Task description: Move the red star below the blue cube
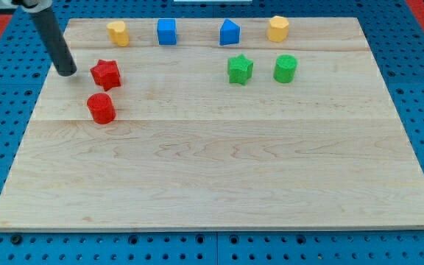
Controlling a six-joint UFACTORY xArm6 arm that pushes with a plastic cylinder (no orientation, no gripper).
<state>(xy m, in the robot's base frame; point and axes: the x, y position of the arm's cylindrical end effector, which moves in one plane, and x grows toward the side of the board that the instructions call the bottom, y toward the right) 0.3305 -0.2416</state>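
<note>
The red star (pixel 105 73) lies on the wooden board at the upper left. The blue cube (pixel 167 32) sits near the board's top edge, up and to the right of the star. My tip (pixel 67 72) is just left of the red star, with a small gap between them. The rod rises from it toward the view's top left.
A red cylinder (pixel 101 108) lies just below the star. A yellow block (pixel 118 33) sits left of the cube. A blue pointed block (pixel 230 32), a yellow hexagonal block (pixel 277 29), a green star (pixel 239 69) and a green cylinder (pixel 285 68) lie at the upper right. The wooden board (pixel 219 169) rests on a blue pegboard.
</note>
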